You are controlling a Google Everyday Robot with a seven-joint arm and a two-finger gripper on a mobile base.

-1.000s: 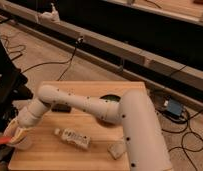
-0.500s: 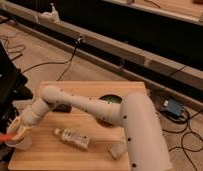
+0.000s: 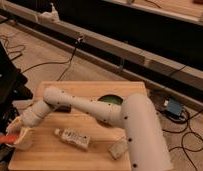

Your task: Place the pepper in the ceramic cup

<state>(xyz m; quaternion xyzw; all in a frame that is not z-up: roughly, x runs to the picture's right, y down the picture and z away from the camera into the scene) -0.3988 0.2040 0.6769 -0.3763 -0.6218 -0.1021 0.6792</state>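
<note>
My gripper (image 3: 18,129) is at the table's left front corner, at the end of the white arm that reaches across from the right. It is open at the slim red-orange pepper (image 3: 7,138), which sticks out to the left of the fingers. The small white ceramic cup (image 3: 26,141) stands right under and beside the gripper, and the pepper lies at its left rim. I cannot tell whether the pepper's tip is inside the cup.
On the wooden table (image 3: 95,155), a white labelled bottle (image 3: 72,138) lies near the front. A green bowl (image 3: 111,100) sits at the back, partly behind the arm. A small beige block (image 3: 117,149) lies front right. Cables run across the floor around the table.
The gripper with the pepper rose slightly, then moved a little to the right and opened. The other things have not moved.
</note>
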